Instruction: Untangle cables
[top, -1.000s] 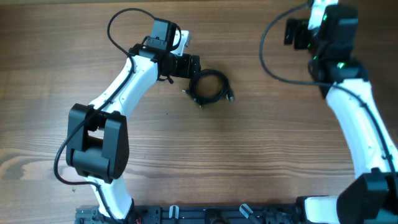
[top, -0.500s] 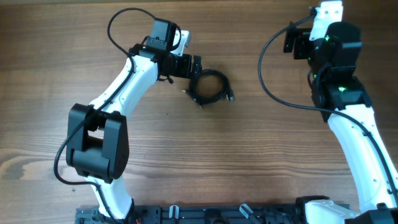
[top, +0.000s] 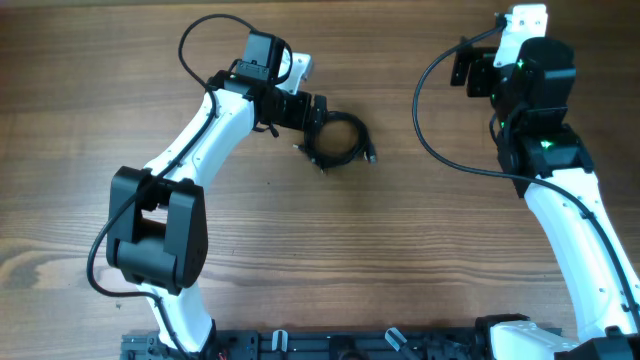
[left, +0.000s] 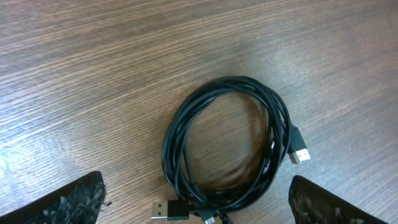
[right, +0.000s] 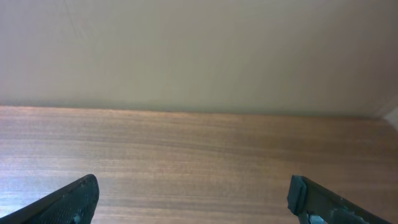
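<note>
Cables (left: 227, 149): one black coil lying flat on the tabletop (left: 93, 74), with the loops stacked on each other.
Left claw (top: 318, 112): spread wide and empty, poised over the coil's near edge.
Right claw (right: 194, 202): also spread and empty, well apart from the coil and facing the wall (right: 199, 50).
Risk one: pinching the whole bundle would probably lift it as one lump, with nothing freed.
Risk two: dragging a single strand could catch a plug (left: 300, 152) in a loop and tighten the tangle.

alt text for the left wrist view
A coil of black cables lies on the table, plugs poking out at its bottom and right. The left gripper is open, fingertips in the lower corners, clear of the coil.
</note>
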